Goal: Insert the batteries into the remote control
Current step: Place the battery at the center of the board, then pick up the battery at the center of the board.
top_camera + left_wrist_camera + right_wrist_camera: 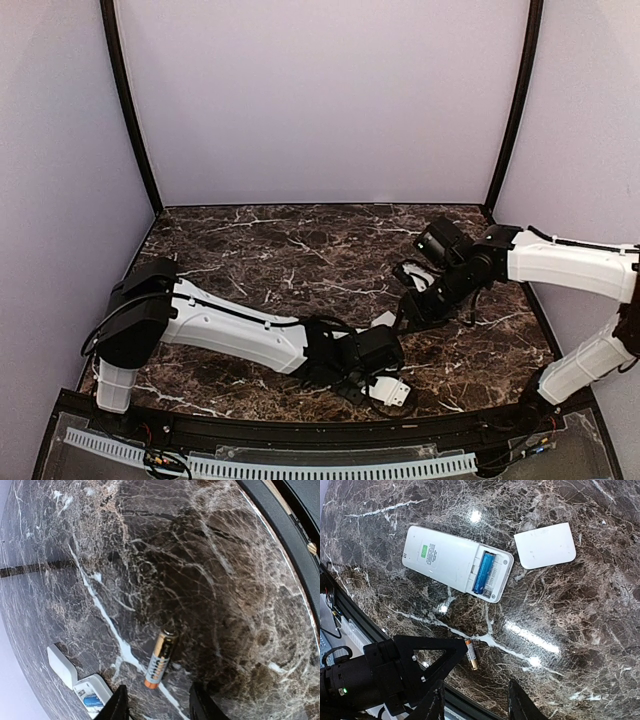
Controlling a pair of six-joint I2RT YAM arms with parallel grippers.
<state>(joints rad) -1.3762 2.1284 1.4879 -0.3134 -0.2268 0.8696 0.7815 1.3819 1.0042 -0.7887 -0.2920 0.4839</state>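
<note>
The remote control is lying face down on the tabletop with its battery compartment uncovered. One blue battery is sitting in the slot farther from the remote's edge, and the slot beside it is showing only its metal contacts. The white cover piece is resting just beyond the remote's open end, apart from it.

The left gripper is standing partly open and gripping nothing; a loose battery, gold with a dark end, is lying flat just ahead of its fingertips. The right gripper is hanging partly open above the marble, holding nothing.

In the top view the arms are hiding most of the remote and both batteries.
</note>
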